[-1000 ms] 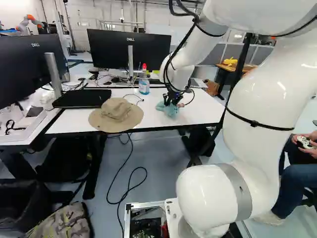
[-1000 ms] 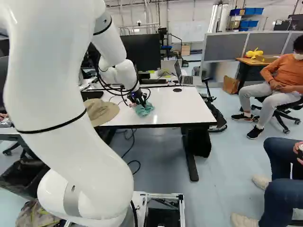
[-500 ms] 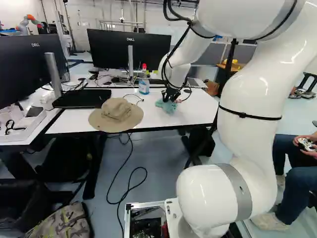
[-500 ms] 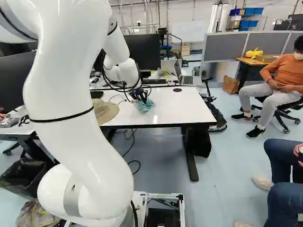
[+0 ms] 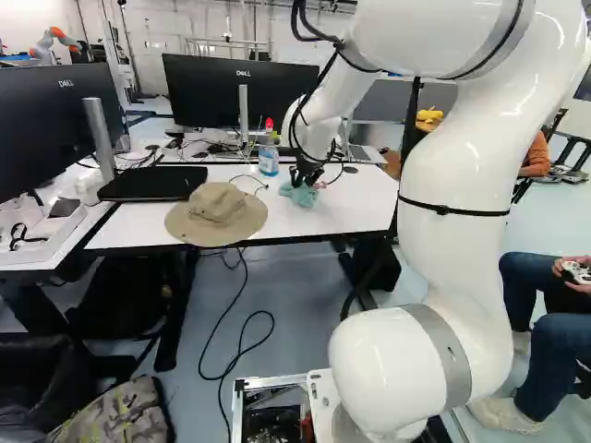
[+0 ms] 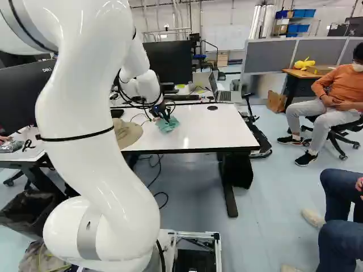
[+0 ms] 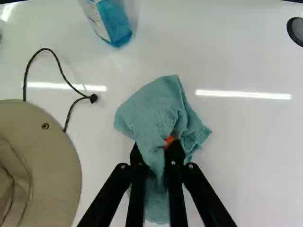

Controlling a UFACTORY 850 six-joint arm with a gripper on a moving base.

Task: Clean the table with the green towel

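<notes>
Low over the white table (image 5: 360,214), my gripper (image 5: 303,175) is shut on the green towel (image 5: 301,196). In the wrist view a bunched fold of the towel (image 7: 154,113) is pinched between both fingers of the gripper (image 7: 157,153). The cloth spreads out ahead of the fingertips and also hangs beneath them, lying against the tabletop. An orange pad shows partly at one fingertip; the rest of the pads is hidden by cloth.
A tan hat (image 5: 217,214) with a black cord lies beside the towel. A blue spray bottle (image 5: 268,159) stands behind it. Farther back are a monitor (image 5: 242,92) and a laptop (image 6: 222,93). A black laptop-like slab (image 5: 152,183) lies beyond the hat. Another robot (image 5: 54,41) stands far off.
My arm has swung a little toward the hat, with the towel moving along in the gripper over the tabletop. The base has not moved.
</notes>
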